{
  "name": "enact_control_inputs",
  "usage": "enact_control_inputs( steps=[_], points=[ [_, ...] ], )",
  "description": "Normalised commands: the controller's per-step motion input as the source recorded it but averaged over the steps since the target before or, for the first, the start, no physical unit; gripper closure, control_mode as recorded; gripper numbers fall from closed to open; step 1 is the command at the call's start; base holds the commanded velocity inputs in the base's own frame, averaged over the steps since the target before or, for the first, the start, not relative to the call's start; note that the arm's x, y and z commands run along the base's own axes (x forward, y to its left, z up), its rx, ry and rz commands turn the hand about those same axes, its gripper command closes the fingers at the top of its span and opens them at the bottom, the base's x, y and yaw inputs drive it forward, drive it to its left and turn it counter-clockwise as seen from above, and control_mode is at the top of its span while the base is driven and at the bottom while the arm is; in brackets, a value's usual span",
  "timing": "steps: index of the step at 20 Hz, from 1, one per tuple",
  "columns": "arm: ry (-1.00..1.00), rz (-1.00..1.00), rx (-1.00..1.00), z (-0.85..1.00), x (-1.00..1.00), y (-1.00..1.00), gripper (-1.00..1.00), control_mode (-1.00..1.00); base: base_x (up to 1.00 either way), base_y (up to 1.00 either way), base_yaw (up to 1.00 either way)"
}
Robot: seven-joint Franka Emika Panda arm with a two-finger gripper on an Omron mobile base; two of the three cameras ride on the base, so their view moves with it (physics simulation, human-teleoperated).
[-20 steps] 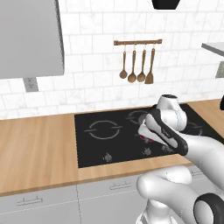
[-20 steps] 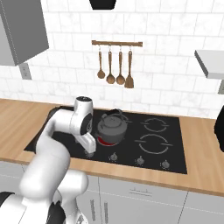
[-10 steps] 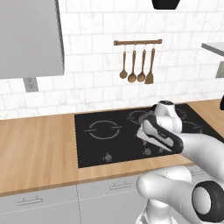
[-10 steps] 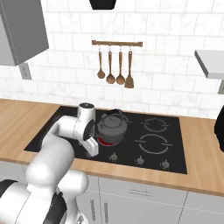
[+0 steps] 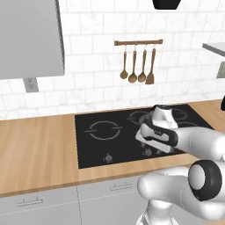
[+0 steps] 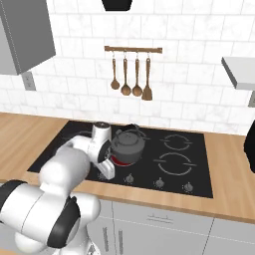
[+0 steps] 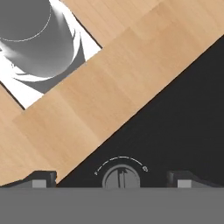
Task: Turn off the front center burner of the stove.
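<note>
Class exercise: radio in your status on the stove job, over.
Tool open, straddling small dark round knob. Red-rimmed front center burner glowing under dark grey kettle. Black glass cooktop; nothing blocking the knob.

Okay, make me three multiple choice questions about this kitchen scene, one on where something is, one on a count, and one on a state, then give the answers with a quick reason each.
1. Where does the kettle stand?
A. on the red-rimmed burner of the stove
B. on the wooden counter
C. on the wall shelf

2. How many utensils hang from the wall rail?
A. two
B. four
C. six

3. How is the end effector set?
A. shut on a spoon
B. shut on the kettle handle
C. open, with a knob between its fingertips

Answers:
1 A: the right base view shows the kettle over the red glow on the black glass.
2 B: four wooden utensils hang side by side.
3 C: the hand view shows the two tips wide apart with the round knob centred between them, nothing gripped.
</note>
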Motion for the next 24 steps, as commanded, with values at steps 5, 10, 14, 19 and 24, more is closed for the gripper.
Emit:
enact_control_inputs(
  steps=[5,10,14,19,24],
  points=[
    [0.00,0.01,0.00,-0.27,0.26,-0.01,-1.00,-1.00,0.00,0.00,0.00],
    [0.02,0.00,0.00,-0.24,0.05,0.00,-1.00,-1.00,0.00,0.00,0.00],
    [0.01,0.00,0.00,-0.20,0.00,0.00,-1.00,-1.00,0.00,0.00,0.00],
    [0.00,0.00,-0.02,-0.17,-0.03,0.04,-1.00,-1.00,0.00,0.00,0.00],
    [0.00,0.00,-0.05,-0.21,0.00,0.09,1.00,-1.00,0.00,0.00,0.00]
  ],
)
